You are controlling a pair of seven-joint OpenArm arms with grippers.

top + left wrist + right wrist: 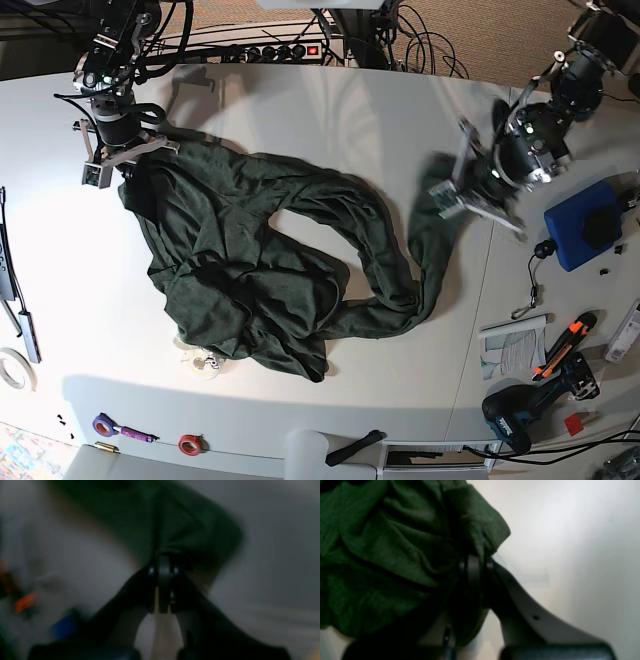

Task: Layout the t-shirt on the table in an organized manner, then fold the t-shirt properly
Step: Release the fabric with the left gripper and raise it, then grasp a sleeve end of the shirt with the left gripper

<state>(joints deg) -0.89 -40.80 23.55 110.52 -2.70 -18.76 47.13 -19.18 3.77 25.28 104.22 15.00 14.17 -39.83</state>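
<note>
- The t-shirt [250,290] lay crumpled on the white bench [330,120], its bulk bunched in a heap and one long band of cloth looping out from the heap toward the left pincer.
- The right pincer [128,165] was clenched on the t-shirt's edge at the far corner of the heap; its wrist view showed green folds [395,542] gathered against the closed jaws.
- The left pincer [447,200] was clenched on the end of the looping band, well apart from the heap; its blurred wrist view showed dark cloth [175,525] pinched between the fingertips.
- A blue block [582,222] sat on the bench beyond the left pincer, away from the t-shirt.
- Rolls of tape [190,444] lay near the bench's front edge, below the heap.
</note>
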